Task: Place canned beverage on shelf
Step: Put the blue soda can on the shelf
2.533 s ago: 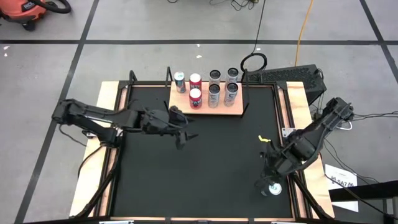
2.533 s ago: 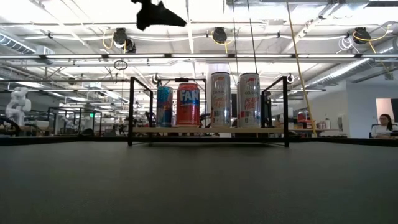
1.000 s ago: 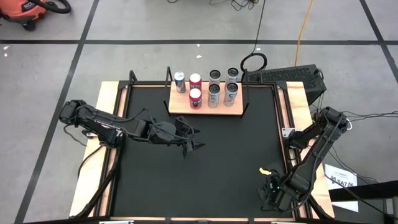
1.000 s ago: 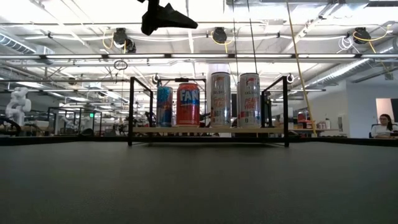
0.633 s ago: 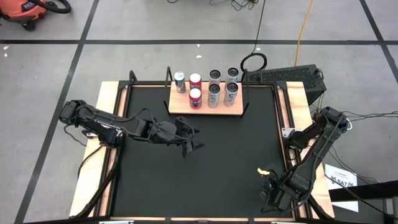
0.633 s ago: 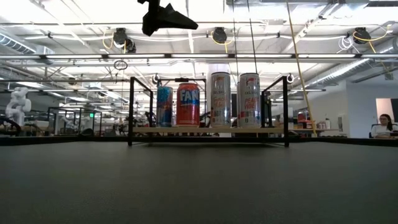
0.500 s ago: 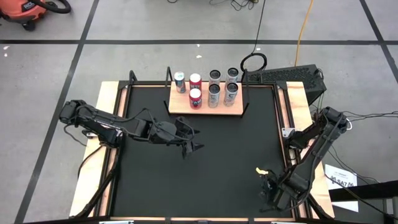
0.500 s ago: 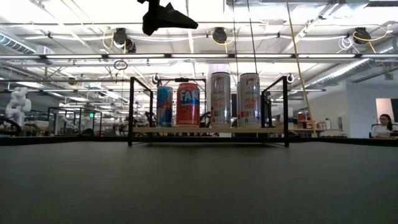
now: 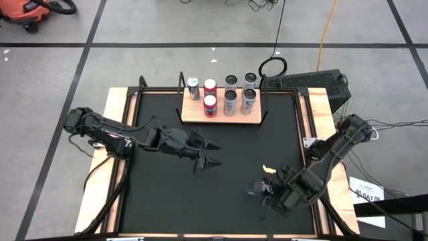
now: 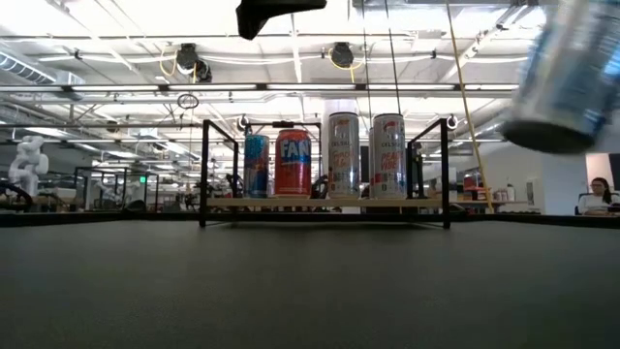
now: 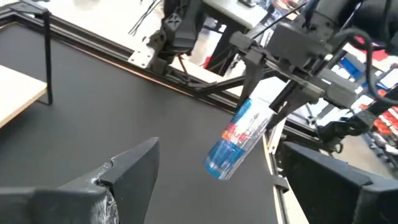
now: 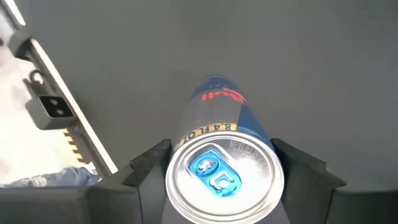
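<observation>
One slim blue-and-silver can

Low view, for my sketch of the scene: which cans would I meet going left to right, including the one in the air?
Blue can → red can → tall silver can → second silver can → blurred can held aloft, far right.

Glossy metal can, light-wood shelf, matt black tabletop.
</observation>
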You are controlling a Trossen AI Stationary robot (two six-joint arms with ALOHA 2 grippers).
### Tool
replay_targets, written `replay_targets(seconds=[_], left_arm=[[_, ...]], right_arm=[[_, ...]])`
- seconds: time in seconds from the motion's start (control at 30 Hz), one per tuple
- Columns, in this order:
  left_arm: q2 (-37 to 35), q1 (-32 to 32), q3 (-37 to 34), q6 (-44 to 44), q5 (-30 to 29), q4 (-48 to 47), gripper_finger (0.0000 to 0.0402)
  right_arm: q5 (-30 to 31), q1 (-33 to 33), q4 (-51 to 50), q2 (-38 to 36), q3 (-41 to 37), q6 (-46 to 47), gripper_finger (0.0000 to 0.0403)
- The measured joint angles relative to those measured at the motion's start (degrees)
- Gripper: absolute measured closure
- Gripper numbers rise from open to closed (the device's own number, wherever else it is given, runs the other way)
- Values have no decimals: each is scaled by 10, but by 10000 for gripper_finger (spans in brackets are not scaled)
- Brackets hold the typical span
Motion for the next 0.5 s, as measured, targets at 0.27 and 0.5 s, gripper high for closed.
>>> replay_targets(seconds=[0.27,0.5], left_arm=[[0,0,0,0,93,53,69],[0,10,0,0,152,61,68]], right_arm=[[13,-62,-1,0,68,-170,175],[10,-99,27,0,127,-353,175]])
